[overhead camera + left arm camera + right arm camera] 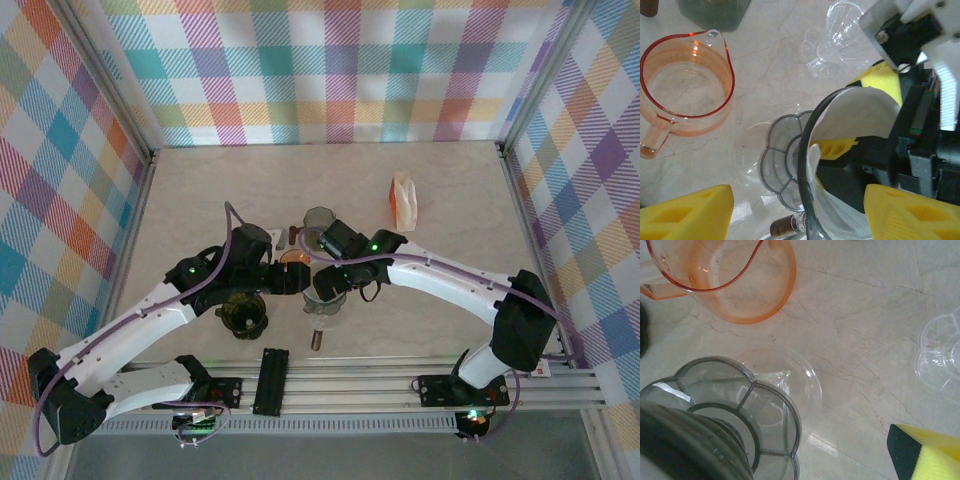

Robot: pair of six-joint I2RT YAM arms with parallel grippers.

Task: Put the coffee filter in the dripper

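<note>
Between the right arm's fingers [884, 82], clamped pad to pad, the white coffee filter [867, 115] is hanging with its lower edge already dipping inside the dark rim of the dripper [777, 150] just beneath them. The dripper is apparently standing mouth-up on a clear glass vessel, so the filter's way in is likely running straight down the cone. The left arm's fingers [690, 212] are sitting spread wide either side of the rim, gripping nothing. An orange measuring jug [687, 85] is standing near the dripper.
</note>
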